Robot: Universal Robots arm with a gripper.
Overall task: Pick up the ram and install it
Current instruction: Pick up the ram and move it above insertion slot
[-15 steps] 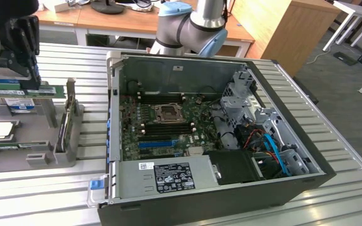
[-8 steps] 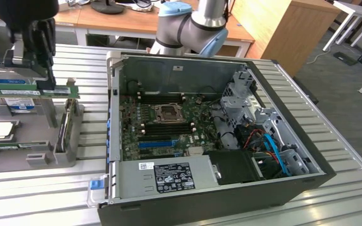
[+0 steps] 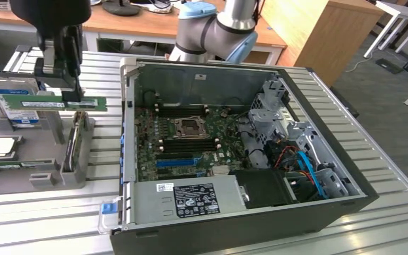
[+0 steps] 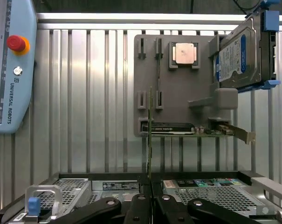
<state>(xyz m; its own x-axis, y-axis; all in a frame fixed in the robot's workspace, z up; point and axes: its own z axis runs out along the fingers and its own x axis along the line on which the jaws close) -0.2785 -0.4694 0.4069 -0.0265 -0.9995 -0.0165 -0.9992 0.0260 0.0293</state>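
The ram [image 3: 44, 104] is clamped on edge in the gripper [image 3: 69, 95], whose jaws are nearly together on the thin board. It hangs over the grey holder [image 3: 19, 170] at the exterior view's left. Its long axis runs level, left to right in that view, and the open case [image 3: 275, 223] with the motherboard [image 3: 154, 138] lies to its right, close by.

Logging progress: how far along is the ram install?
Done: pickup. The gripper is shut on the ram, held over the gray holder. In hand: the ram hangs beside the case, on the exterior view's left. Left: seating it on the motherboard.
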